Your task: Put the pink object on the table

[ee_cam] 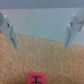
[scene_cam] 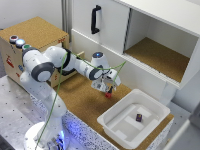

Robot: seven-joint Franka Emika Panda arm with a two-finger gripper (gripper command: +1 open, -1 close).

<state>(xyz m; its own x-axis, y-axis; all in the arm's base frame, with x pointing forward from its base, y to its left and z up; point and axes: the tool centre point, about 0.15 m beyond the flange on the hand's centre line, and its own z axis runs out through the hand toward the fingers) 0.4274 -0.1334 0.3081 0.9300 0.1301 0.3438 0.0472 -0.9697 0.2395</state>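
Observation:
The pink object [scene_cam: 108,94] is a tiny reddish-pink block lying on the brown cork table [scene_cam: 82,102], just off the white tub's back-left side. My gripper [scene_cam: 107,88] hangs right above it, fingers pointing down. In the wrist view the pink object [ee_cam: 35,78] sits on the table [ee_cam: 47,60] at the frame's edge. There my gripper [ee_cam: 41,46] is open. Its two fingers [ee_cam: 10,32] stand wide apart with only cork and a white panel between them, and they do not touch the block.
A white tub [scene_cam: 120,131] stands at the exterior view's right and holds a dark purple small block [scene_cam: 139,118]. A cork-topped box with coloured buttons [scene_cam: 35,32] stands at the left. Behind is a white cabinet [scene_cam: 110,22] with an open compartment [scene_cam: 160,57].

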